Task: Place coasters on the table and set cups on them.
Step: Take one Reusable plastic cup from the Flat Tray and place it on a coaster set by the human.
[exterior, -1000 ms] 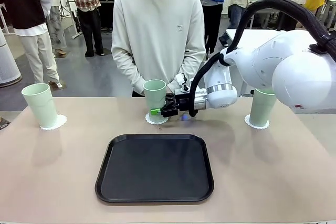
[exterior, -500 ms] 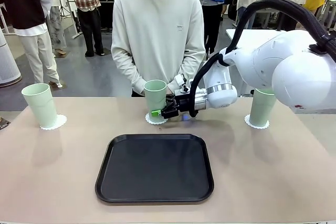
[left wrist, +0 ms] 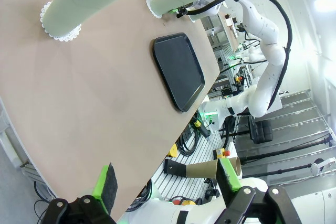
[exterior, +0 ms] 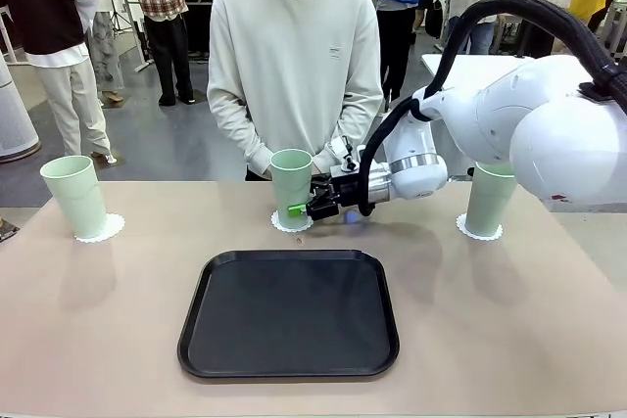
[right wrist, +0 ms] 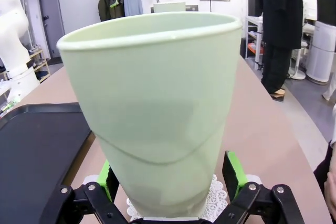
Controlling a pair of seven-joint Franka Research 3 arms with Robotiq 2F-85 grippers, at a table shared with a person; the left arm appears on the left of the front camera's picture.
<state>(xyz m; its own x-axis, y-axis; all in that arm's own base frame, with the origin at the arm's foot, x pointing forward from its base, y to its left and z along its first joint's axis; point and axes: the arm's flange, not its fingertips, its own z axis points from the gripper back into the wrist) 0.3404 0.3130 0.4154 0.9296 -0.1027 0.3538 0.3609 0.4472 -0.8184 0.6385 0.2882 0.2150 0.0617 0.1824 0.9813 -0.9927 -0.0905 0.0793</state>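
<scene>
Right gripper: jaws wide open on both sides of the middle cup, low near its base; it holds nothing.
Left gripper: open and empty, beyond the table's edge.
Middle cup: upright on its coaster, at the far edge before the person.
Risk: I think a pad may catch the wall when the arm pulls back, because the cup stands between the pads; it may tip or slide off the coaster.
Risk two: the thin coaster may be dragged along.
Cups: three, each on a coaster.
Coasters: three.
Tray: one, black, with nothing on it.
</scene>
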